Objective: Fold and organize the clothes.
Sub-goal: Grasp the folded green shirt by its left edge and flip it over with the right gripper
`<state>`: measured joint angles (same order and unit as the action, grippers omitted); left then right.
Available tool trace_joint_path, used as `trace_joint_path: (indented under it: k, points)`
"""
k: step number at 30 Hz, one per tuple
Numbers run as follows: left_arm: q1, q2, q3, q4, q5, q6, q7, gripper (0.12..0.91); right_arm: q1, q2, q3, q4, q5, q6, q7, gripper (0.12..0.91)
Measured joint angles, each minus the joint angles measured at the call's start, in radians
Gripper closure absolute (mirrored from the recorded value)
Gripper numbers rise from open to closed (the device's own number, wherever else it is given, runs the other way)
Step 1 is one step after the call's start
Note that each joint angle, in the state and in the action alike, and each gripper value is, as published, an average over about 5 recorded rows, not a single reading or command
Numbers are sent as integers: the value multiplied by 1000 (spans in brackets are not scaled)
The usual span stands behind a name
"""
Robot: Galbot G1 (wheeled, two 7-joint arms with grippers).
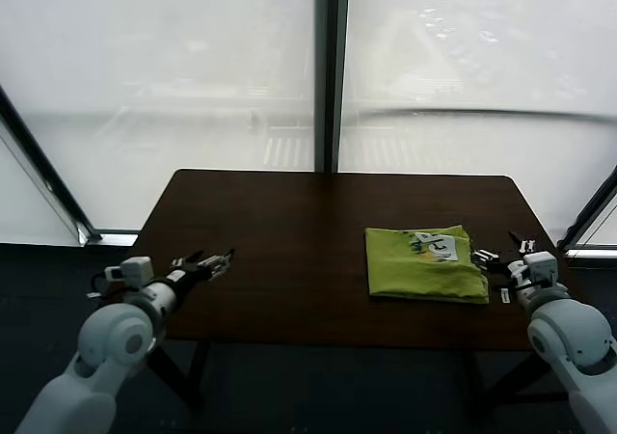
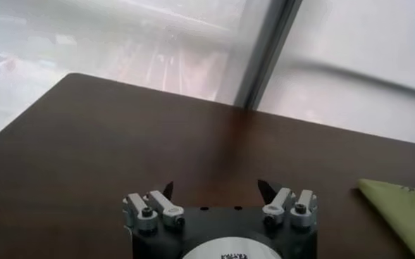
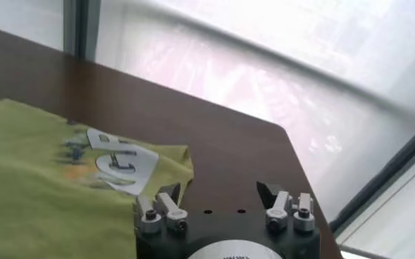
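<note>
Lime-green T-shirt [image 1: 425, 263] folded, printed graphic up

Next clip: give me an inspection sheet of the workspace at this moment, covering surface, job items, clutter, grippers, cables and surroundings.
Surface: dark brown wooden table, bare apart from the shirt.
Job's things: lime-green T-shirt lies folded into a rough rectangle on the table's right side, printed graphic facing up near its far right corner.
Clutter: nothing seen.
Grippers: left gripper open, hovering over the table's left front edge, holding nothing; right gripper open, just beside the shirt's right edge, holding nothing.
Cables: nothing seen.
Surroundings: frosted window panes with a dark vertical frame behind the table; dark floor below.
</note>
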<state>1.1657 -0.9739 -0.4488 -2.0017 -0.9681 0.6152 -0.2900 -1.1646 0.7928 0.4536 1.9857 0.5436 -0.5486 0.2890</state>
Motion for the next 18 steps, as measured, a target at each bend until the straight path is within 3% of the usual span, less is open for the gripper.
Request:
trace_joint_path:
  k: [5,10,14,18]
  points:
    - [11,-4,0,-10,12,-1,-10,123,77,72,-155,9,-85,-17,117,118]
    - [14,-15,13,-14,29,-2,-20,123,133,133,-282,-8,-105,-44,213,118]
    - [24,-27,17,-14,50,-5,-19,123,173,170,-371,-27,-76,-74,257,118]
    - [33,-33,14,-14,63,-8,-18,123,209,203,-444,-52,-54,-81,268,118]
